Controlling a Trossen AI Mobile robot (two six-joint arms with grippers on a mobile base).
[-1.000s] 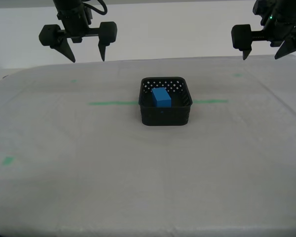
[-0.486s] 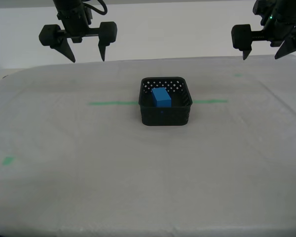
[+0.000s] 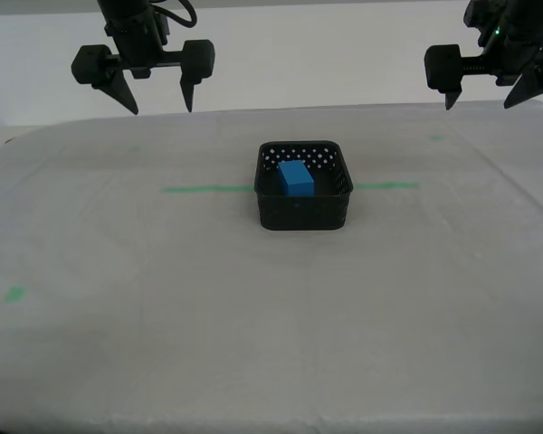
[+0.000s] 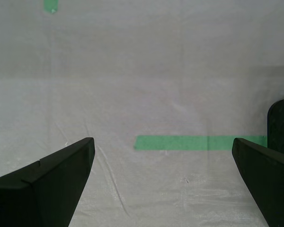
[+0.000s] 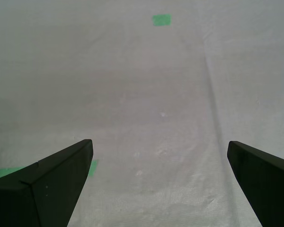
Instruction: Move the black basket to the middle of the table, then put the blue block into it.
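The basket [image 3: 303, 185] sits mid-bench [image 3: 163, 344] on the green tape line [image 3: 206, 189], the block [image 3: 296, 177] inside it. My first claw [image 5: 159, 182] and second claw [image 4: 163, 182] hang apart, empty, above the bench.

The black basket [image 4: 280, 126] was cut off at the second wrist view's edge, and its near wall hid the blue block's [image 3: 297, 176] base in the exterior view
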